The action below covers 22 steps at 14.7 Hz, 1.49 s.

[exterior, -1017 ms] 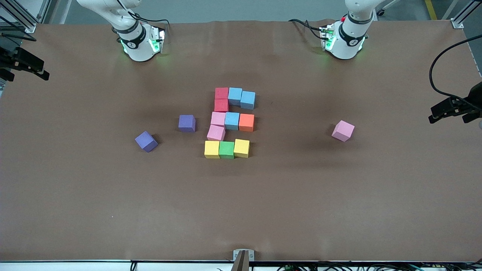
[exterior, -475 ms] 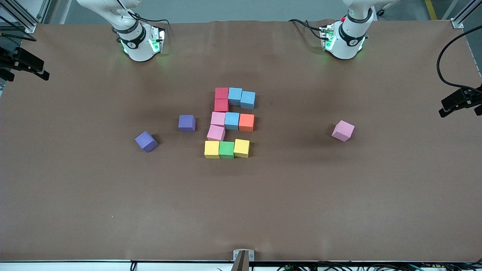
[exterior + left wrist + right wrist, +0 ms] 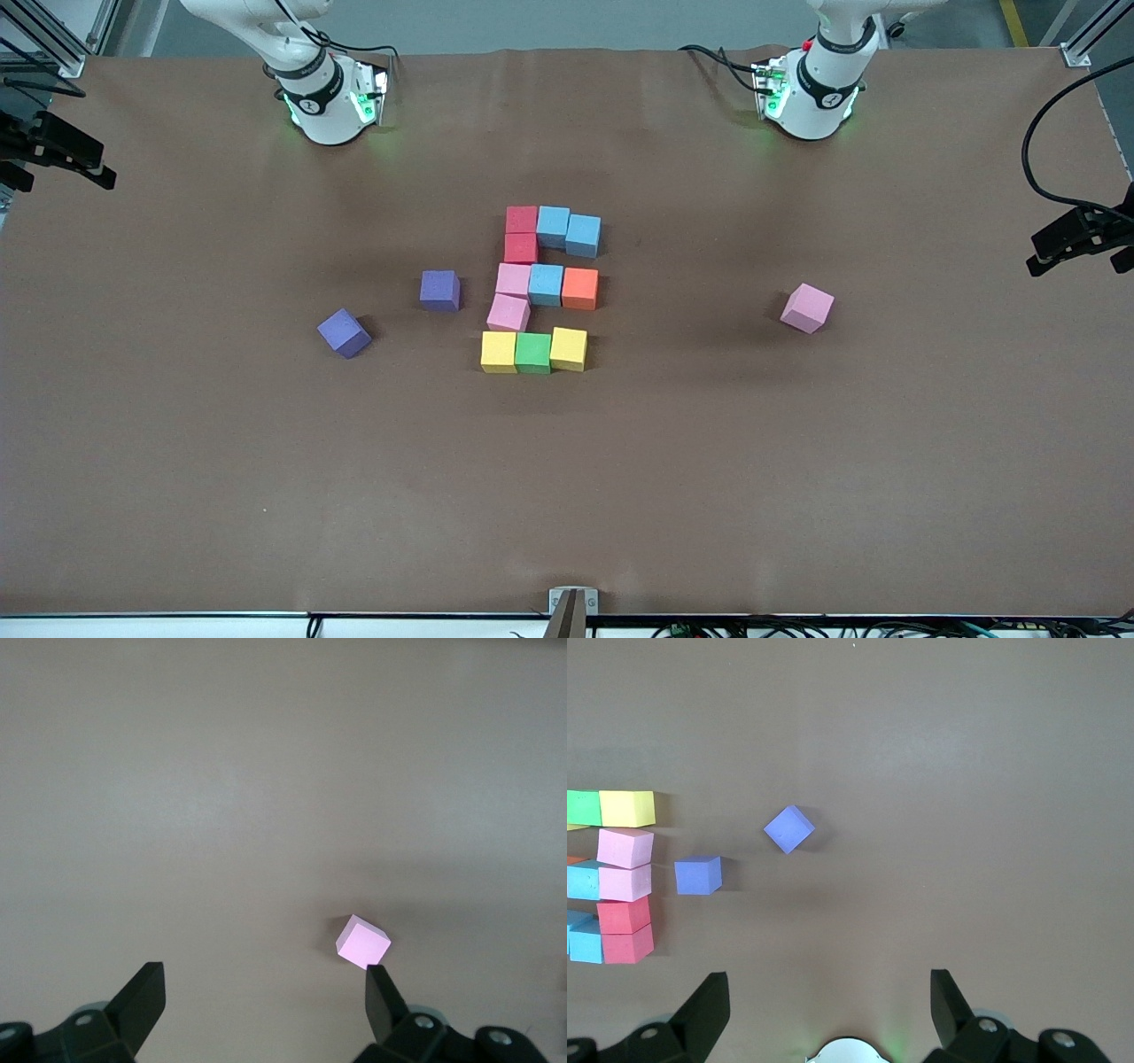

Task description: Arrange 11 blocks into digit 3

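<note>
Apparently the digit 3 (image 3: 541,289) is built from the blocks; left gripper (image 3: 261,997) and right gripper (image 3: 826,1003) hang wide and empty, parked clear of it; spare cubes lie apart

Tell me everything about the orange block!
The small matte foam-looking orange cube sits flat on the brown table, squared up with its neighbours. It ends the middle bar of the multicoloured digit 3, on the side toward the left arm's end of the table. One side touches a light blue cube; nothing rests on it. A yellow cube lies nearer the front camera, apart from it. No end effector is near it.
</note>
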{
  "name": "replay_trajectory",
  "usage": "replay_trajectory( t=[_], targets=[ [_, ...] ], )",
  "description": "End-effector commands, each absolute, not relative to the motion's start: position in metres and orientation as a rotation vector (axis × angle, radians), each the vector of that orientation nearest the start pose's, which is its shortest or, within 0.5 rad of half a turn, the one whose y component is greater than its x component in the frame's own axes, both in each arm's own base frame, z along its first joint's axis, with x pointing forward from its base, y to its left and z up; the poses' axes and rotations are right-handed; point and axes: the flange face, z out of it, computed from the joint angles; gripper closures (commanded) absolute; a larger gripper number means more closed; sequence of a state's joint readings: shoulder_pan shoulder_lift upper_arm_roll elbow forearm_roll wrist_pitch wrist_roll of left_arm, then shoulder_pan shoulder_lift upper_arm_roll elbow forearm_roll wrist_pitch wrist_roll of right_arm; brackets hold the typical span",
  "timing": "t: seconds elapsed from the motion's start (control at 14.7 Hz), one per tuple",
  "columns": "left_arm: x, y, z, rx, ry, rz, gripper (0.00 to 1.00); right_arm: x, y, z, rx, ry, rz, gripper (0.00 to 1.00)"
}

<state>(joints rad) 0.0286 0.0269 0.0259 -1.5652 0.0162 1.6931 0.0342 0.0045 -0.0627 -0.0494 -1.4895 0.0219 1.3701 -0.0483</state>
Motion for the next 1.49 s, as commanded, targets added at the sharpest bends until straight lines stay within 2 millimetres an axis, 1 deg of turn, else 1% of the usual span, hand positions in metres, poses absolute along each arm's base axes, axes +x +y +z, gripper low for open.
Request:
replay_trajectory(
  t=[0.0,0.2,0.41,0.54,0.75,0.88,1.02,1.42],
  targets=[
    [0.571,0.030,0.631,-3.133,-0.022,-0.163,0.00,0.506,-0.020,0.680,-3.108,-0.026,0.069,0.00],
    [0.571,0.028,0.632,-3.133,-0.024,-0.166,0.00,0.506,-0.020,0.681,-3.110,-0.026,0.065,0.00],
    [0.570,0.035,0.633,-3.132,-0.036,-0.168,0.00,0.506,-0.020,0.681,-3.110,-0.026,0.065,0.00],
    [0.567,0.035,0.638,-3.131,-0.039,-0.183,0.00,0.506,-0.020,0.681,-3.110,-0.026,0.065,0.00],
    [0.567,0.031,0.640,-3.132,-0.034,-0.187,0.00,0.506,-0.020,0.681,-3.110,-0.026,0.065,0.00],
    [0.561,0.031,0.648,-3.132,-0.058,-0.204,0.00,0.506,-0.020,0.680,-3.110,-0.026,0.069,0.00],
    [0.558,0.028,0.645,-3.135,-0.060,-0.152,0.00,0.506,-0.020,0.681,-3.112,-0.025,0.065,0.00],
    [0.557,0.031,0.648,-3.126,-0.062,-0.158,0.00,0.506,-0.020,0.680,-3.111,-0.025,0.070,0.00]
  ],
)
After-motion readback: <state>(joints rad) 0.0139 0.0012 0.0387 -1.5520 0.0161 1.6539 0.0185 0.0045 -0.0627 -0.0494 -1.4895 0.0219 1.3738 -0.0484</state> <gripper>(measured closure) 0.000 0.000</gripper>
